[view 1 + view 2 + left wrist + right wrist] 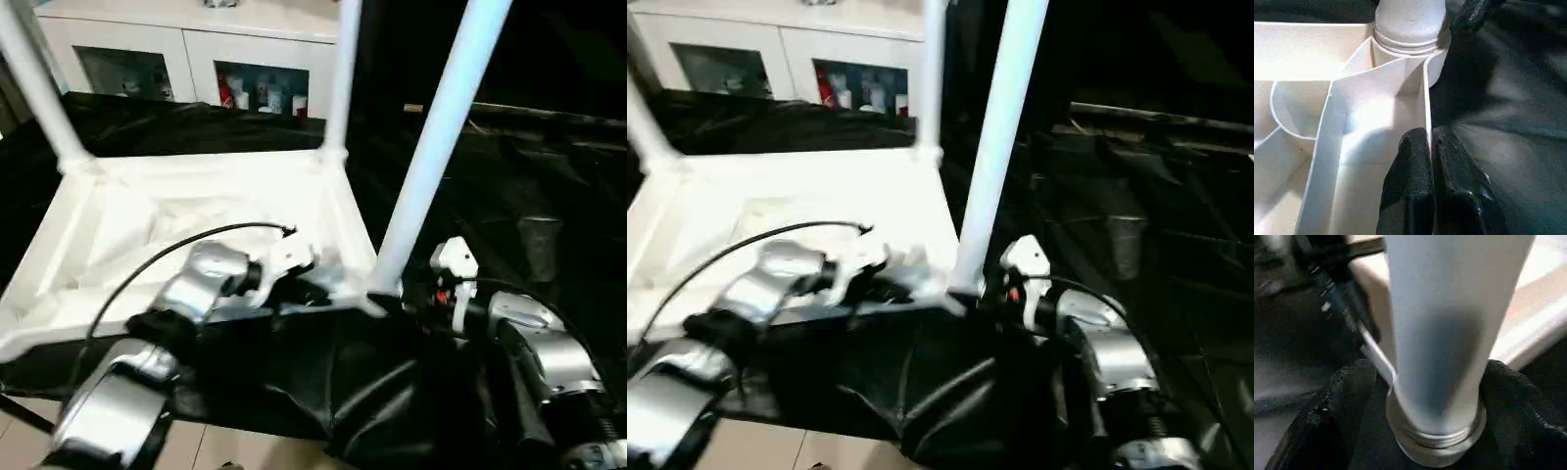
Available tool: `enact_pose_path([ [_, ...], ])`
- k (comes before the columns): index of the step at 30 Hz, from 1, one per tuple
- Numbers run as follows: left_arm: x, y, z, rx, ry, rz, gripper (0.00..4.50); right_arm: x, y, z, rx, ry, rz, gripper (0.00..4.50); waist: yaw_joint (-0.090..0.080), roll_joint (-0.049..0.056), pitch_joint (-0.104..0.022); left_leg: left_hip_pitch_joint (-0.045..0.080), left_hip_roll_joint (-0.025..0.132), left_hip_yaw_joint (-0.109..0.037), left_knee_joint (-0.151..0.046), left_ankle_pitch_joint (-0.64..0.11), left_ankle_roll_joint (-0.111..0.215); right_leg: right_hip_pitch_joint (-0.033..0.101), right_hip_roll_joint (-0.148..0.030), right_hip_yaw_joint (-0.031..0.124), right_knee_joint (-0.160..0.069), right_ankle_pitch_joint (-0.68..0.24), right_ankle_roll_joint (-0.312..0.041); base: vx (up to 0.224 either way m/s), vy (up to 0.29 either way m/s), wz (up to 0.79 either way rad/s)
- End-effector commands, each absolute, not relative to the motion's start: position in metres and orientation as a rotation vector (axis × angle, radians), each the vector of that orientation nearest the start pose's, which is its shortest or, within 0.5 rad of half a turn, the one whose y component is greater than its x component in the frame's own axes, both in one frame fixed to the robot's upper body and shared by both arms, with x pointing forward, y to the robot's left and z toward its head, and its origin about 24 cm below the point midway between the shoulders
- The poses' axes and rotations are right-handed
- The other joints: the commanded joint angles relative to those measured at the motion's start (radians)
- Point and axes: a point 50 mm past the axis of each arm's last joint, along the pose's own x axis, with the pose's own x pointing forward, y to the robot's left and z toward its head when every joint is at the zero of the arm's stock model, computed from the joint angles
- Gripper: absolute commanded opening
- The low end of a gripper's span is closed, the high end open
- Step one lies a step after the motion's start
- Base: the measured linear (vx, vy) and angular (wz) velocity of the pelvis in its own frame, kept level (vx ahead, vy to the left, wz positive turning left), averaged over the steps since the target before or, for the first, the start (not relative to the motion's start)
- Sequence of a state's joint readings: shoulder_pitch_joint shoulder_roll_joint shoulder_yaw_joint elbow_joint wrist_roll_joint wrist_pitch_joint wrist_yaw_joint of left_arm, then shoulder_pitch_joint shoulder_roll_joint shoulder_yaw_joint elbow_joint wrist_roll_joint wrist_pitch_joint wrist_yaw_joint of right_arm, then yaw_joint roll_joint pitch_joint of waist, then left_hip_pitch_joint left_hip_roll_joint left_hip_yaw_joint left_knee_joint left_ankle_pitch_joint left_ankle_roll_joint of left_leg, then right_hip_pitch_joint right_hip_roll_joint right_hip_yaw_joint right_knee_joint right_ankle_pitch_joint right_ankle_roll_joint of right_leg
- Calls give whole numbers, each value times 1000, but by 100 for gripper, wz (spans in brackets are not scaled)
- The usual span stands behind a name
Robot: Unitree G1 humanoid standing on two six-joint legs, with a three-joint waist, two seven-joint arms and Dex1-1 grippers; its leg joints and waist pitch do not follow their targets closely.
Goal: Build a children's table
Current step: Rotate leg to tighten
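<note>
Underneath everything lies the work table [549, 196], draped in black cloth that wrinkles and bunches at its near edge; beyond it stands a white cabinet [196, 39] with glass doors, small coloured items dimly visible on its shelves; a strip of pale floor [245, 450] shows below the cloth. On the cloth the tabletop [225, 211] lies upside down, ribbed underside facing up; three legs rise from its corner sockets: the near right leg [436, 137], the far right leg [341, 78] and the far left leg [39, 88]; all three are cut off by the upper edge of the head views, so their ends cannot be seen. The near left corner of the tabletop lies at or past the left edge of the head views.

The left gripper [1430, 161] has its two black fingers pressed together on the thin outer wall of the tabletop, close to the near right socket; one finger sits inside the wall, the other outside. The right gripper [1425, 401] stands at the base of the near right leg, a finger [1339, 396] on each side of it; the fingers are spread with dark gaps between pads and tube, so they do not clamp it. The head views are blurred; the fingertips there are hard to make out.
</note>
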State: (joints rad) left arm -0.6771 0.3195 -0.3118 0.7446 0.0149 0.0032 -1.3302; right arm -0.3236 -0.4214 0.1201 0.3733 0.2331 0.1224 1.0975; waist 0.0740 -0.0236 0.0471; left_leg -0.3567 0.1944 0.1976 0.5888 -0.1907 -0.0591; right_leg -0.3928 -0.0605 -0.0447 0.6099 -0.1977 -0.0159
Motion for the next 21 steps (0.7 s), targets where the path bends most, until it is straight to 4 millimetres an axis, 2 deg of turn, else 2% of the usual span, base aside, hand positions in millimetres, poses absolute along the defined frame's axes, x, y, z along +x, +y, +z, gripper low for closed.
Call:
enact_pose_path([
  [1,311,114,57,364,444,-1605,0,279,-173,42,-110,321,1186,361,4,-6,-58,7,49,-17,-65,-164,69,45,-82,43,-66,-117,-257,0,0,0],
  [6,307,120,58,364,458,-1624,0,278,-171,39,-109,345,1222,326,15,-4,-58,5,47,-14,-61,-145,73,39,-80,43,-62,-91,-255,0,0,0],
  [9,306,122,59,358,460,-1626,0,277,-168,39,-92,342,1235,311,14,-4,-58,5,48,-16,-63,-155,64,40,-81,43,-64,-115,-245,0,0,0],
  [11,305,122,60,352,462,-1627,0,277,-167,39,-77,338,1248,279,13,-5,-59,5,47,-16,-62,-149,63,41,-80,43,-62,-105,-245,0,0,0],
  [16,304,121,59,346,458,-1609,0,272,-165,37,-45,348,1270,267,13,-4,-59,3,45,-15,-61,-134,70,41,-78,42,-61,-86,-247,0,0,0],
  [18,315,116,56,380,422,-1491,0,272,-164,30,-26,352,1196,266,14,-6,-58,2,44,-15,-60,-142,67,42,-81,43,-65,-103,-241,0,0,0],
  [20,326,110,55,393,391,-1372,0,279,-163,22,-30,359,1061,265,10,-7,-57,4,41,-16,-61,-160,58,37,-80,43,-71,-148,-227,0,0,0],
  [21,328,108,55,390,389,-1351,0,281,-163,20,-31,363,1025,265,8,-8,-54,8,41,-18,-64,-188,38,35,-82,43,-78,-210,-216,0,0,0],
])
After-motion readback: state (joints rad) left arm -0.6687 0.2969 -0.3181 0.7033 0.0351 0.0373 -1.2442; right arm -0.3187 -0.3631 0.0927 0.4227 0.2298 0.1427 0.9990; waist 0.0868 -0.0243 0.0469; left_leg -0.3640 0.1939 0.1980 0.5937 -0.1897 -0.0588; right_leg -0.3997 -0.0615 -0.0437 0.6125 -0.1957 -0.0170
